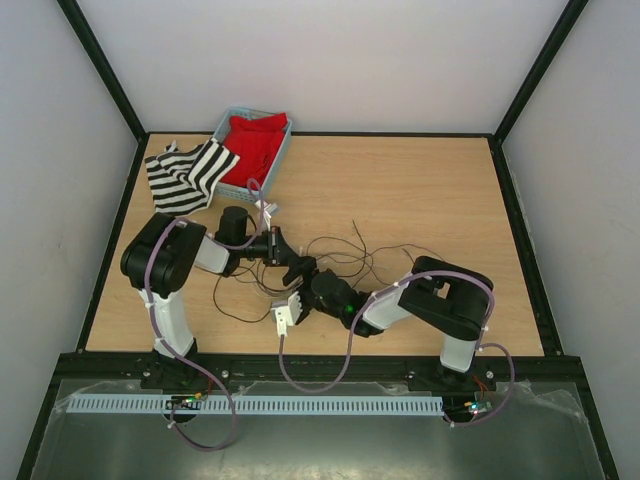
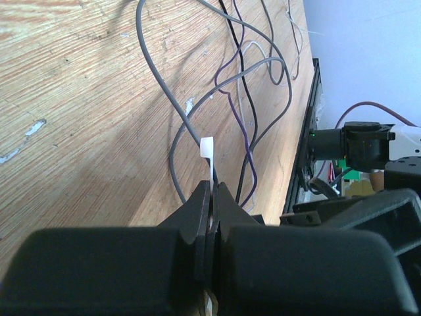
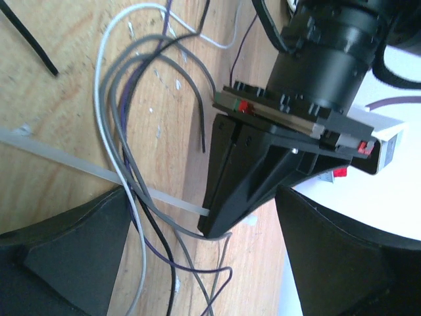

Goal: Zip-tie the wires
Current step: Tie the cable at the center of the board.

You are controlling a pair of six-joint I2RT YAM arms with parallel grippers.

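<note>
**Status check, zip-tie task.**

**Left gripper** (image 2: 212,191): the jaws are pinched tight on one end of a pale, translucent zip tie (image 3: 79,164). A short white tip stands just past the jaw tips in the left wrist view. Take this gripper as your reference for everything below.

**Right gripper** (image 3: 202,191): the jaws are wide and hold nothing. In the right wrist view its two fingers stand on either side of the left gripper.

**Wires** (image 3: 122,131): thin grey, black and purplish strands lie loose on the tabletop (image 1: 420,190). Several curve in right up to the left gripper's tips. The rest trail away from it in open loops, on both sides. They are not gathered into a bundle.

**Zip tie:** it runs from the left gripper out along the tabletop and crosses a few strands just beside the jaw tips. You cannot tell from these views whether it passes over or under them. No loop is visible, and the far end runs out of frame.

**Progress (judgement): early.**
- Done: the tie is in hand and laid across some of the strands.
- Left for you: gather the strands, wrap the tie round them, thread the tail through the head, and pull snug.
- The open right jaws look placed to take the free length, but that is only a guess.
</note>
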